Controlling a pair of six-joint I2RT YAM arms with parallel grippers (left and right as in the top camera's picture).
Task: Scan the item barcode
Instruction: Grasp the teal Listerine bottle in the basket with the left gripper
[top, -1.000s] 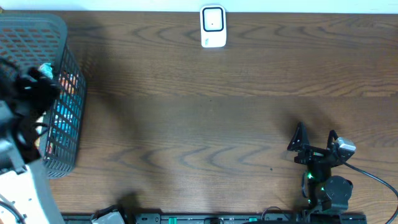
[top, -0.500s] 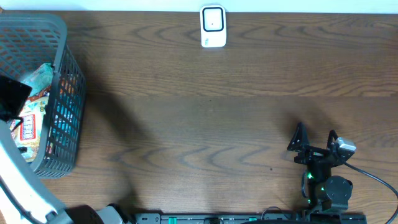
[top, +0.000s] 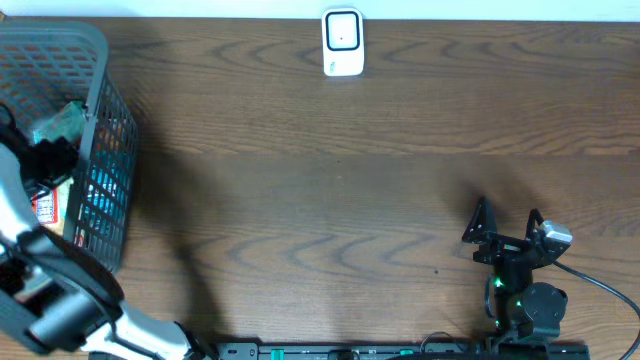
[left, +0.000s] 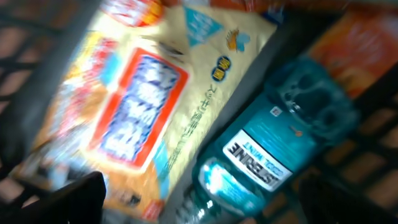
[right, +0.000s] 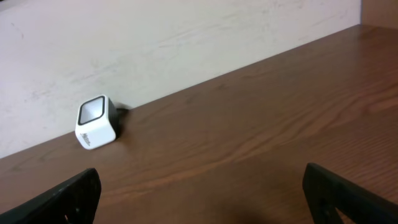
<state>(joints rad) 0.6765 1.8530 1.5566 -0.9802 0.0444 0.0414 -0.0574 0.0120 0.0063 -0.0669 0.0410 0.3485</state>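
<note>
Left gripper (left: 208, 208) hangs spread wide, empty, inside the grey mesh basket (top: 95, 45). Below it lie a glossy cream-and-orange snack bag (left: 149, 106) and a teal plastic mouthwash bottle (left: 267, 155), lying diagonally from lower left to upper right, ends blurred. Right gripper (top: 507, 222) gapes empty over the wood-grain table (top: 330, 180); the boxy white scanner (top: 342, 43) stands at the far edge.

Table (top: 330, 200) is free between basket (top: 112, 170) and right gripper (top: 507, 212). Scanner (top: 342, 43) stands at the far edge. Inside the basket, pouch (left: 143, 106) and bottle (left: 261, 155) lie side by side, hemmed by the walls.
</note>
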